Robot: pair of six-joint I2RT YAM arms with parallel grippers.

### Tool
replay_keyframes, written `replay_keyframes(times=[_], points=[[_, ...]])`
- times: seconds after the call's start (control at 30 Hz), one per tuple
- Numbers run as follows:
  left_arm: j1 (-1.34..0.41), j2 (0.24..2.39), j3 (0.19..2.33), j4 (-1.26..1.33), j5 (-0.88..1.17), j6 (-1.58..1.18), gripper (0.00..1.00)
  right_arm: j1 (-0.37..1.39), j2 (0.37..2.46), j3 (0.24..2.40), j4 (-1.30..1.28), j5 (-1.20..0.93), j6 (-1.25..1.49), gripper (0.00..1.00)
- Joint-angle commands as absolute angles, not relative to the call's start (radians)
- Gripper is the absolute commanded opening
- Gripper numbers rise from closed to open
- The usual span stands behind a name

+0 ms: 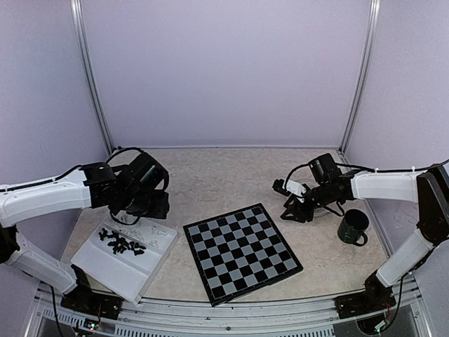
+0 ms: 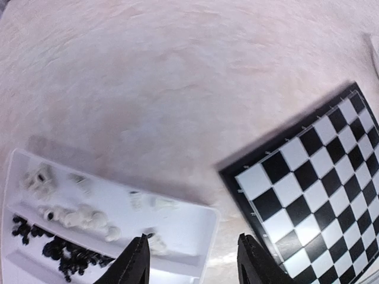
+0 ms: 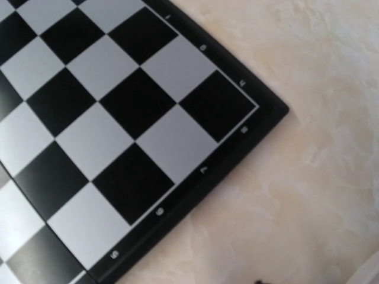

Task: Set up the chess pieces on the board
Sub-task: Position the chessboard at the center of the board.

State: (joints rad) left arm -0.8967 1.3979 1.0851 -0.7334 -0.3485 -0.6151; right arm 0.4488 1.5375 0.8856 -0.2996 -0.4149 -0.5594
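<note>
At eight o'clock on the pale mottled desk [image 1: 210, 179]: a white rectangular plastic compartment tray [image 1: 119, 275], set within easy reach of the left arm as a supply bin. Sorted inside by colour, presumably to make picking simpler: tiny black plastic chess pieces [image 1: 121, 243] heaped in one compartment, tiny white translucent chess pieces [image 2: 83, 219] in the compartments at twelve o'clock of them. Moving fast well above the tray's far rim: the left gripper [image 2: 193, 238], spread wide with nothing between the black fingers [image 2: 139, 263], pointed downward, probably so as to drop onto a single piece. Towards six o'clock, just beside the tray but apart from it: the flat square chessboard of black and pale grey squares [image 1: 242, 253], lying turned at an angle between the two arms, likely so that either can reach its ranks. Not one piece on any visible square, so setting up not yet begun. At three o'clock, off the board's far right corner: the right gripper [image 1: 296, 209], held low over the desk and looking down on the numbered edge; part open, its black fingers visible from above. At four o'clock, well clear of the board: a dark green glazed mug [image 1: 353, 228], upright, handle facing the near edge.
</note>
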Motion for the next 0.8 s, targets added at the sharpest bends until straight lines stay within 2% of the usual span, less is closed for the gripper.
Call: replay_keyframes(times=[0.0, 0.23, 0.33, 0.53, 0.67, 0.77], points=[[-0.776, 1.251, 0.941, -0.866, -0.425, -0.793, 0.52, 0.447, 1.549, 0.898, -0.294, -0.441, -0.566, 0.46], [-0.465, 1.022, 0.813, -0.933, -0.302, -0.827, 0.51, 0.457, 1.562, 0.914, -0.317, -0.474, -0.574, 0.46], [-0.335, 0.97, 0.786, -0.955, -0.226, -0.765, 0.48, 0.462, 1.56, 0.913, -0.319, -0.474, -0.577, 0.47], [-0.182, 1.038, 0.778, -0.961, -0.127, -0.657, 0.39, 0.463, 1.556, 0.913, -0.323, -0.47, -0.582, 0.47], [-0.166, 1.125, 0.773, -0.952, -0.08, -0.613, 0.3, 0.463, 1.554, 0.907, -0.322, -0.463, -0.587, 0.46], [-0.164, 1.154, 0.769, -0.945, -0.061, -0.598, 0.29, 0.463, 1.555, 0.906, -0.321, -0.46, -0.591, 0.46]])
